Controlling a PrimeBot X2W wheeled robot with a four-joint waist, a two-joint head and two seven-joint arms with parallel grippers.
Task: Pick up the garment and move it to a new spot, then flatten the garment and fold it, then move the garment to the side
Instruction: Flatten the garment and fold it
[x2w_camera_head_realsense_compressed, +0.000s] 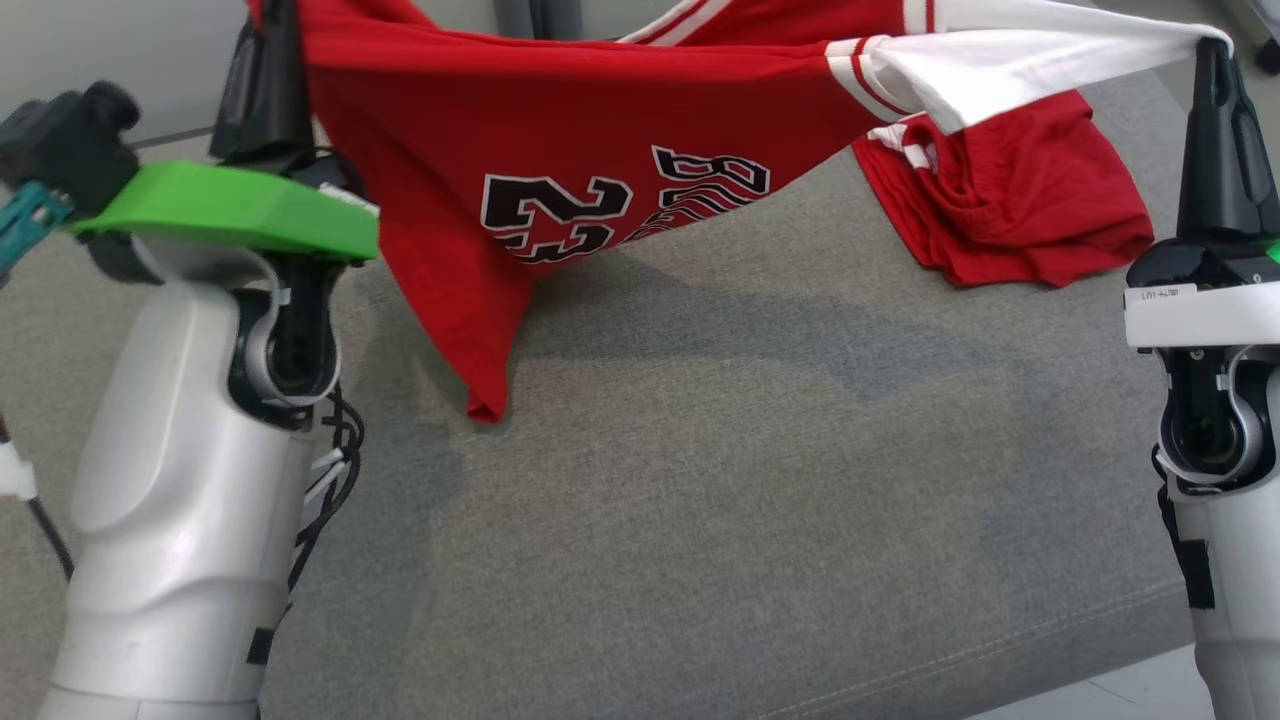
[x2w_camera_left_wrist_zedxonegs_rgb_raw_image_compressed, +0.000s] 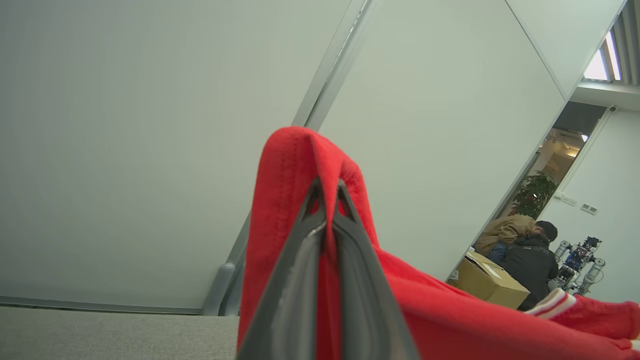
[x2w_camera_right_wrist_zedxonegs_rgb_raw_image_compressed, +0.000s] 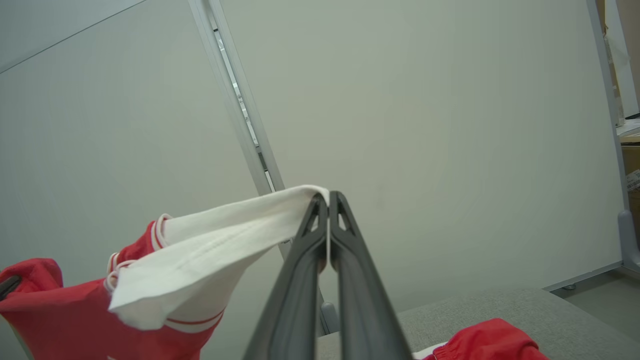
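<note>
Garment: red, black "23" outlined in white, strung in the air between my two grippers above the grey surface.

Left gripper: closed on a fold of red cloth, which drapes over both fingertips.

Right gripper: closed on the end of the white sleeve, which is taut. Red-and-white stripes mark where the sleeve meets the body.

Middle of the cloth sags. One red corner hangs lowest, near my left arm, at or just above the surface; contact unclear. Separate folded red garment rests on the surface at far right, below the sleeve.

Pale wall panels behind. Left wrist view: a person bent beside a cardboard box, far back.
</note>
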